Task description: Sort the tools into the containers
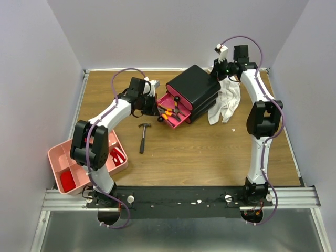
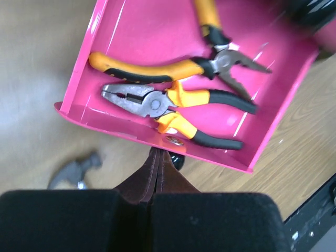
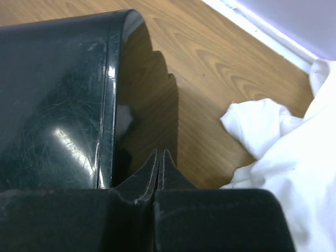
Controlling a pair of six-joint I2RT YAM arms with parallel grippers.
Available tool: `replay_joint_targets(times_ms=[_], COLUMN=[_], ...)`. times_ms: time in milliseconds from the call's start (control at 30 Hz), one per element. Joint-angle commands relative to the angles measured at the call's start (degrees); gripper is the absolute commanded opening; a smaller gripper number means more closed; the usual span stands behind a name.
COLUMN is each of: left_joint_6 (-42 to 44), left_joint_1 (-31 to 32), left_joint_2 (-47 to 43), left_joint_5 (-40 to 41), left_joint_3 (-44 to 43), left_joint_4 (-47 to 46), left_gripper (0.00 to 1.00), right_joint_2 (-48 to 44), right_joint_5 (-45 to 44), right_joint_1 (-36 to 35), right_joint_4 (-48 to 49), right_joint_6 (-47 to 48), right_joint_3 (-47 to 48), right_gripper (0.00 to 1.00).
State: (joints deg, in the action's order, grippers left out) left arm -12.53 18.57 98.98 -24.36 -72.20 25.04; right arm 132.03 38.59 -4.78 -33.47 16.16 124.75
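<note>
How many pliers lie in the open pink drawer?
2. The long-nosed pliers lie deeper in the drawer; the blunt-nosed pliers lie beside them, nearer its front. The black box may hide more.

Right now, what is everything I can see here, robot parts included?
Box: one, black, far middle of the table.
Drawer: one open, magenta-pink, at the box's front.
Pliers: two, orange-and-black handles, in the open drawer.
Hammer: one, black handle, on the table near its middle.
Tray: one, pale pink, near left corner, unidentifiable red items inside.
Cloth: one, white, right of the box.
Left end effector: one, black, shut, at the drawer's front.
Right end effector: one, black, shut, beside the box.
</note>
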Motion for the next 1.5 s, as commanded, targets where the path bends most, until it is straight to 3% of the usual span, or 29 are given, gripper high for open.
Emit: replay_joint_targets(times_ms=[0, 367, 500, 800, 1167, 1467], left_joint_6=[-0.47, -1.61, -0.82, -0.83, -2.67, -8.9], left_joint_1=[2.44, 3.23, 2.27, -3.98, -1.7, 1.73], left_joint_2=[2.53, 5.17, 1.84, -3.18, 8.77, 15.1], left_joint_5=[-4.2, -6.23, -5.26, -3.69, -7.63, -12.55], left_joint_3=[-5.84, -8.21, -9.53, 1.36, -5.66, -10.76], left_joint_4=[-9.13, -12.65, -11.51, -7.37, -13.16, -18.17], left_gripper=[0.0, 0.0, 0.0, 0.0, 0.0, 0.0], right_joint_2=[0.16, -0.72, -1.51, -1.24, -1.68, -1.42], right_joint_5=[7.29, 4.84, 4.13, 2.46, 1.31, 1.67], right_joint_1=[-2.69, -3.31, -3.31, -3.4, -3.4, -4.71], right_joint_4=[-8.45, -7.22, -7.22, -7.75, -7.75, -7.92], right_joint_6=[0.01, -1.3, -0.08, 0.45, 0.8, 0.71], right_joint_3=[-5.12, -6.88, -7.24, -7.5, -8.73, -10.31], right_gripper=[0.04, 0.05, 0.05, 0.05, 0.05, 0.05])
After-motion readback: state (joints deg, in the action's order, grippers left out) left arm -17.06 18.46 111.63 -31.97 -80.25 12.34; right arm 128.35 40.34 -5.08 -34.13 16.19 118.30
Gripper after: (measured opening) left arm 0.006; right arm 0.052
